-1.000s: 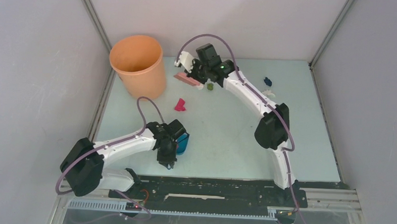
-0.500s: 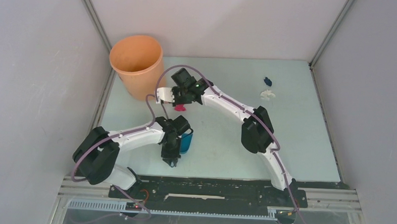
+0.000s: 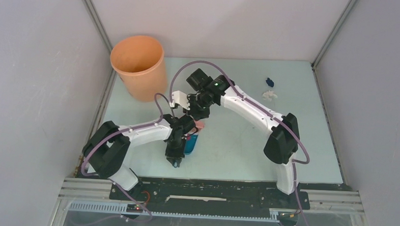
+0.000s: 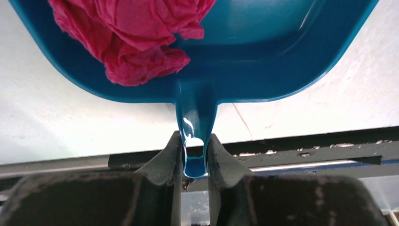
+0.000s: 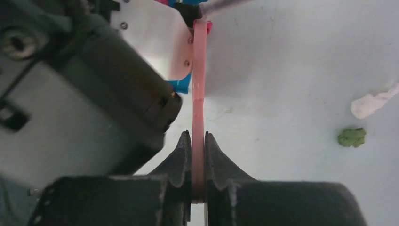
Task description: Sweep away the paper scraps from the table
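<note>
My left gripper [image 4: 194, 141] is shut on the handle of the blue dustpan [image 4: 263, 47]. A crumpled magenta paper scrap [image 4: 136, 33] lies inside the pan. In the top view the dustpan [image 3: 190, 143] rests on the table [image 3: 237, 150] near the front, held by the left gripper [image 3: 178, 142]. My right gripper [image 5: 198, 136] is shut on the thin pink brush [image 5: 199, 70], whose far end meets the pan's mouth. In the top view the right gripper [image 3: 198, 110] stands just behind the pan. An olive green scrap [image 5: 351, 137] and a white scrap [image 5: 371, 103] lie on the table.
An orange bucket [image 3: 139, 64] stands at the back left corner. A dark blue scrap [image 3: 269, 82] and a white scrap [image 3: 270, 94] lie at the back right. Grey walls close in the table's sides, and a black rail [image 3: 210, 187] runs along the front.
The right arm swung the brush from the back middle toward the front, up to the dustpan. The magenta scrap went from the table into the pan. The left arm shifted the pan slightly right.
</note>
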You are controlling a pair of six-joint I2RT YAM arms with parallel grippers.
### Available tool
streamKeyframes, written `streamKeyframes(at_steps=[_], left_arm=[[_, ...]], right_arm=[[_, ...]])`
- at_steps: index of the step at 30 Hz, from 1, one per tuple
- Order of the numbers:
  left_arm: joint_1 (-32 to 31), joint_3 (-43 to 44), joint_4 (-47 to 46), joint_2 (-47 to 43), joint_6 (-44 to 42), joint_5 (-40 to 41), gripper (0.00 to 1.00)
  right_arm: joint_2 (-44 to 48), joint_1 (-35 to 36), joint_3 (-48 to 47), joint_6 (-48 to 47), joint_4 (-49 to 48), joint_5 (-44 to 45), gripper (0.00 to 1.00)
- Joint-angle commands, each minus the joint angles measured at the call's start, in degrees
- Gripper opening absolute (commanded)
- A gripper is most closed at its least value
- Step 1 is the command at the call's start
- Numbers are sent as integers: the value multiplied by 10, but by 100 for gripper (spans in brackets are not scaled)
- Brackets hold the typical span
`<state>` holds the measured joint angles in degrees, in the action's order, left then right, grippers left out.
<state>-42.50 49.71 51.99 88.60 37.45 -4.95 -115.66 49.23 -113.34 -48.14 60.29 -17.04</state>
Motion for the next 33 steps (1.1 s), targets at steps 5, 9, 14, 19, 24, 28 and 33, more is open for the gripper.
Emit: streamKeyframes(at_steps=[5,9,14,19,24,28,33], left_arm=[[-3,31,19,-10,-23,16,0],[-14,34,18,-25,-19,39,0],[-23,37,14,-38,-18,75,0],[-22,48,13,-13,-32,77,0],[-23,59,12,14,-35,58,0],[-23,64,15,27,-31,54,0],[-22,78,33,36,-32,32,0]], right_arm=[[31,-35,-54,133,94,-112,0],[20,-76,-98,162,102,-101,0],[7,-117,-128,151,80,-19,0],[-14,-144,-167,110,36,72,0],[-41,-143,-165,58,-143,155,0],[-82,-131,-140,-7,-293,170,0],[-196,-104,-205,-154,-383,229,0]])
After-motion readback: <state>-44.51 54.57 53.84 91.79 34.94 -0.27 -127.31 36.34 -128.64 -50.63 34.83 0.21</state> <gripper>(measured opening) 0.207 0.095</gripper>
